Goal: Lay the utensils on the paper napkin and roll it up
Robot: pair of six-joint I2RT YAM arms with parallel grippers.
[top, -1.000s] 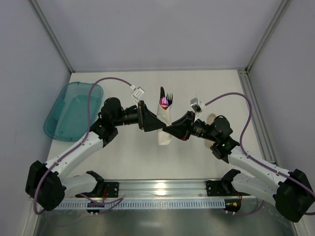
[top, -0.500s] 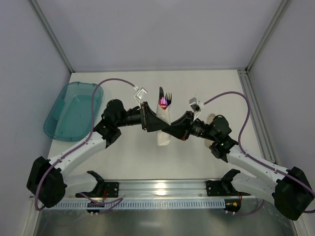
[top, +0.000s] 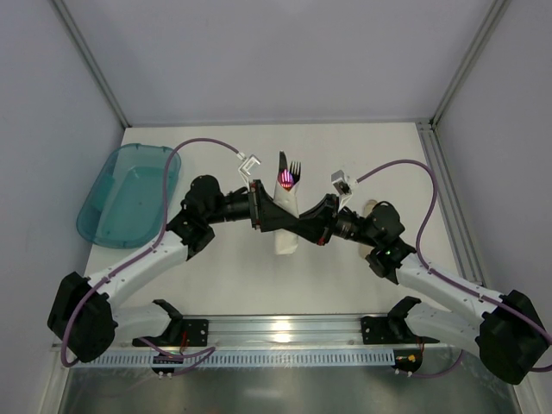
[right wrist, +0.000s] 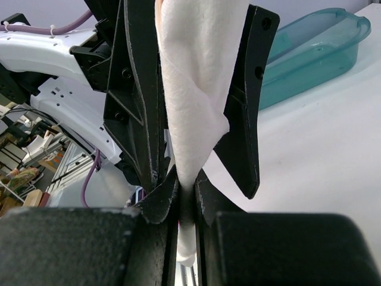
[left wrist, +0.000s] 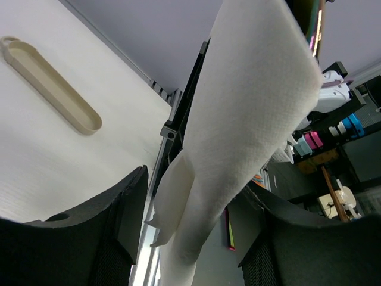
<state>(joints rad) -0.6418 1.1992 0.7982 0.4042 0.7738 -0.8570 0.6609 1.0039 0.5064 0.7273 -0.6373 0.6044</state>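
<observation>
Most of the way there, by the look. Can see the fork and knife poking from the far end of the paper napkin, wrapped around them in the middle of the table. Probably left: snug the roll, let go. Pinching a napkin fold with the right jaws, nearly together. Straddling the roll with the left jaws, wide apart; cannot tell whether pressing.

One napkin, one fork, one knife, one teal tub, one beige tray, two arms.
</observation>
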